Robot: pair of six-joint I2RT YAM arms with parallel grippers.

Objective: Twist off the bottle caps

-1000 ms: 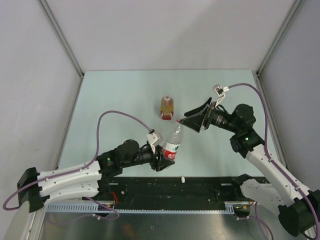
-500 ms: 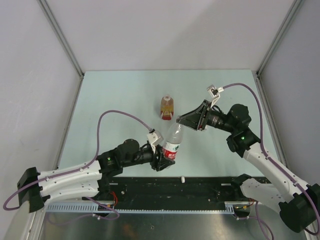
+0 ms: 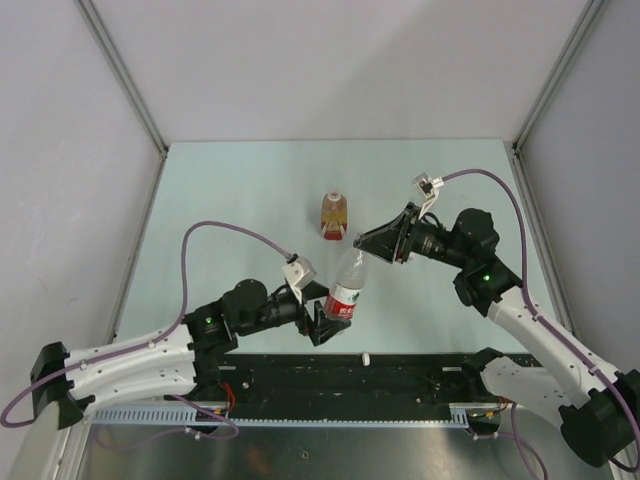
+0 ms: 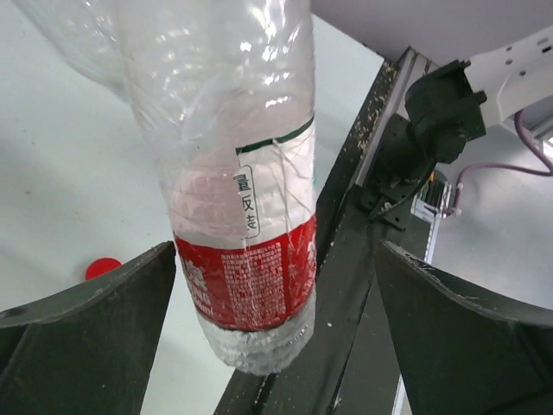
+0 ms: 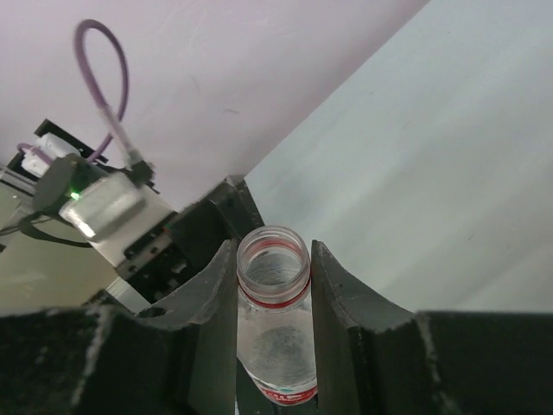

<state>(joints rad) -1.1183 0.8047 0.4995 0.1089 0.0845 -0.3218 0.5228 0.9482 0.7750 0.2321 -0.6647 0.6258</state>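
A clear bottle [image 3: 344, 290] with a red-and-white label [image 4: 246, 277] hangs tilted over the table's near edge. Its mouth [image 5: 273, 251] stands uncapped, with a red ring below the thread. My right gripper [image 5: 273, 290] [image 3: 362, 241] is shut on the bottle's neck, a finger on each side. My left gripper [image 4: 276, 346] [image 3: 322, 322] is open around the bottle's lower end, and both fingers [image 4: 86, 337] stand clear of the plastic. A red cap [image 4: 104, 267] lies on the table beyond the left finger. A small white cap [image 3: 367, 357] rests on the black rail.
A bottle of amber liquid [image 3: 334, 214] stands at mid-table, just behind the held bottle. The black rail [image 3: 420, 375] runs along the near edge under the bottle's base. Grey walls [image 3: 120, 80] enclose the pale green table [image 3: 230, 200] on three sides.
My right gripper moved in and shut on the bottle's neck. My left gripper then opened, letting go of the bottle's body, and its arm drew back slightly to the left.
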